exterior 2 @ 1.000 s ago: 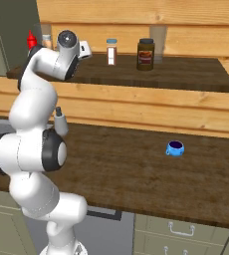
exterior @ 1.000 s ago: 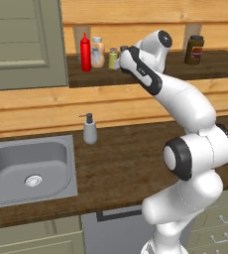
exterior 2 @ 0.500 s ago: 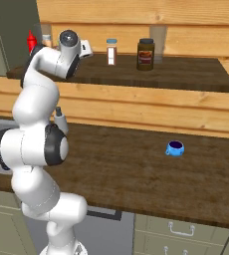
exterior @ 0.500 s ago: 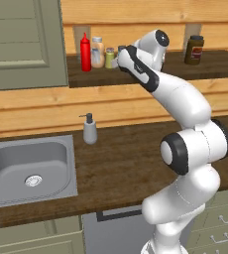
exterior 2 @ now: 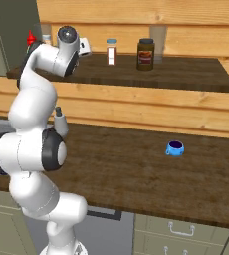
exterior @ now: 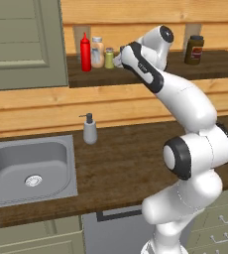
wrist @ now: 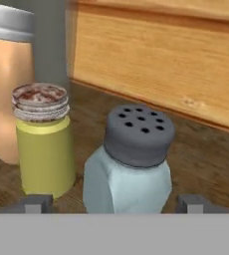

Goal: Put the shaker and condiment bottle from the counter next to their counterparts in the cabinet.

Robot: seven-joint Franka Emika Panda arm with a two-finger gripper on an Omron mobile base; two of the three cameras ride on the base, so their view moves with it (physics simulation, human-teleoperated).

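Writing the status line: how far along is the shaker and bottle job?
Done, by the look of it: the red bottle stands on the cabinet shelf beside the peach bottle, and the blue shaker stands upright next to the yellow-green shaker. In hand: nothing; the hand is open, fingertips either side of the blue shaker. Left: only backing the hand away.

crowded left end of the shelf

the shaker (wrist: pixel 128 169) stands just beside the yellow-green shaker (wrist: pixel 42 142), a narrow gap between them, the peach bottle (wrist: pixel 7 89) close behind. the red bottle (exterior: pixel 85 52) blocks the far left. bare shelf board (exterior 2: pixel 186 74) lies open to the right before a small spice bottle and the jar (exterior 2: pixel 145 54).
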